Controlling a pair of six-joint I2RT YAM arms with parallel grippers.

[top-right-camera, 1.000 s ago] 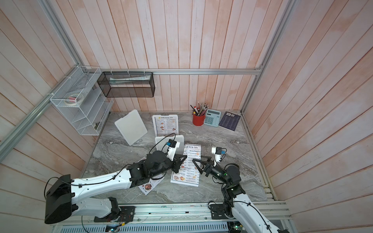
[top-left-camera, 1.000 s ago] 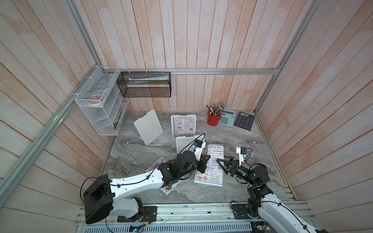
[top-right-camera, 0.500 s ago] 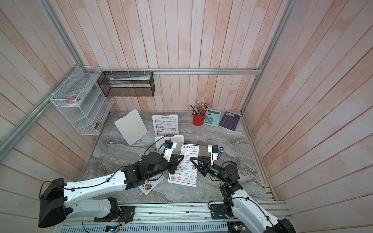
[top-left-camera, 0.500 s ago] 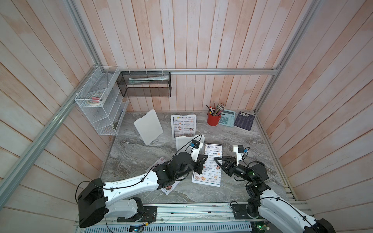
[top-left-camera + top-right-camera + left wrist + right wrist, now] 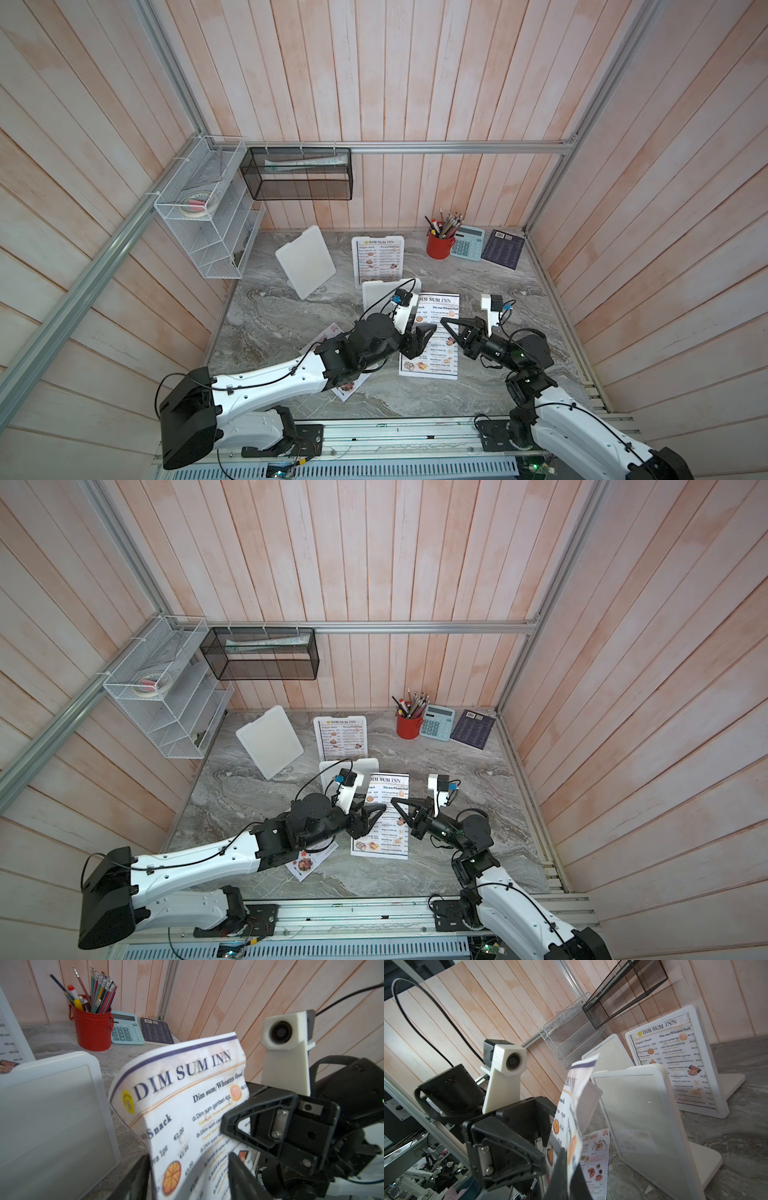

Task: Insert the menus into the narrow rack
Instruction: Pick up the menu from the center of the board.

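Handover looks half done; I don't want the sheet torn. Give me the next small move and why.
Probably draw the left gripper straight back off the DIM SUM INN menu. Its jaws stand apart either side of the sheet, while the right gripper is pinched shut on it and seems to hold it alone; clearing the left first should avoid a snag.

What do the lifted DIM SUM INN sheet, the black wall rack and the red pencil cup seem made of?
DIM SUM INN sheet: thin matte printed paper; it curls and creases while held up.
Black wall rack: fine metal mesh on a wire frame, dark-coated; the wall shows through.
Red pencil cup: probably painted metal, glossy, with pail-like side lugs; plastic is possible.
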